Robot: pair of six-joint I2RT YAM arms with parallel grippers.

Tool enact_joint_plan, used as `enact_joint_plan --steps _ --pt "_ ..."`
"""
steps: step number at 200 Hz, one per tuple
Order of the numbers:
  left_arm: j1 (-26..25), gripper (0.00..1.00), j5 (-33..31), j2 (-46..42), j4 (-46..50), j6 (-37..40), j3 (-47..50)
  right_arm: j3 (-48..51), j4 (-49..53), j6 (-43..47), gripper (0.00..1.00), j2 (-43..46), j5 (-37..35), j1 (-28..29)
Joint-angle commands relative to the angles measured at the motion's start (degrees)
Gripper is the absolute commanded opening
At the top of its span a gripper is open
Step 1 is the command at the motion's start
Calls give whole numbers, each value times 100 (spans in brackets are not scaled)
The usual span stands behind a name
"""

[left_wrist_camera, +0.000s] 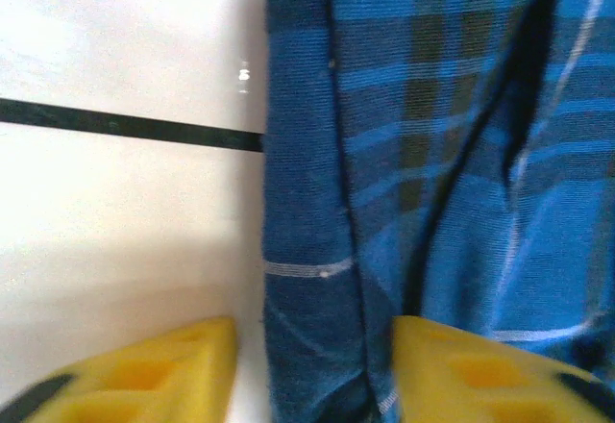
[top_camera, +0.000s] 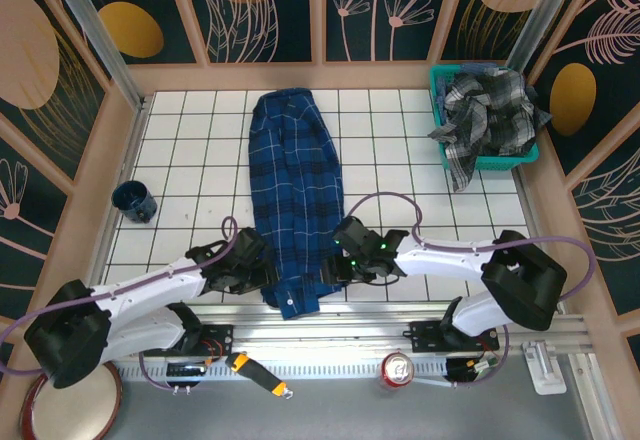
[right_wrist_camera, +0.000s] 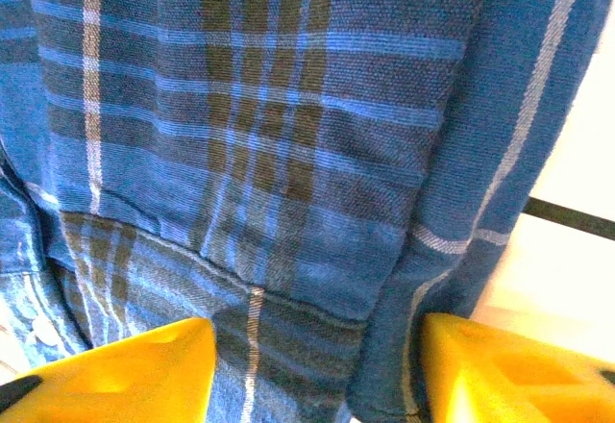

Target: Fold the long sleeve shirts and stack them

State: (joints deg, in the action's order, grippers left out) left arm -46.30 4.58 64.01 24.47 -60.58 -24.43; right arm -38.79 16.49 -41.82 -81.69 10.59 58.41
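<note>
The left gripper (left_wrist_camera: pixel 312 351) has its yellow fingers apart, astride the left edge of the navy-blue plaid shirt (top_camera: pixel 295 175). The right gripper (right_wrist_camera: pixel 317 351), likewise unclenched, straddles the right edge. The shirt lies lengthwise on the gridded table (top_camera: pixel 190 160). The grey checked shirt (top_camera: pixel 490 110) is heaped in the teal basket (top_camera: pixel 437 90) at the far right.

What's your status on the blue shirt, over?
Left gripper open, astride blue shirt left edge. Right gripper open, astride its right edge. Grey shirt in basket. Nothing blocking.

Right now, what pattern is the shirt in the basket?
The shirt is grey-black-white checked; top external view.
</note>
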Motion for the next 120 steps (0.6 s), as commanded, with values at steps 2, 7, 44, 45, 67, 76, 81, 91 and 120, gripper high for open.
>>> enact_joint_plan --steps 2,7,44,45,67,76,81,91,120 --pt "-122 22 301 362 -373 -21 -102 -237 155 -68 43 -83 79 50" --pt "-122 18 319 348 -381 1 -173 -259 178 -80 38 -76 83 47" --pt "-89 0 110 -29 -109 160 -861 -688 558 21 1 192 -198 14" --pt "-80 0 107 -24 -100 164 -883 -699 566 23 0 195 -206 9" --pt "72 0 -196 102 343 414 -1436 -1000 609 151 0 250 -209 -147" --pt "146 0 -352 80 493 493 -1609 -1145 714 205 0 281 -339 -198" --pt "211 0 -414 28 532 527 -1690 -1213 766 245 0 312 -386 -251" --pt "428 0 -458 -79 533 591 -1770 -1330 779 290 0 395 -457 -401" --pt "1131 0 -456 67 218 882 -2065 -1710 331 538 0 408 -468 -971"
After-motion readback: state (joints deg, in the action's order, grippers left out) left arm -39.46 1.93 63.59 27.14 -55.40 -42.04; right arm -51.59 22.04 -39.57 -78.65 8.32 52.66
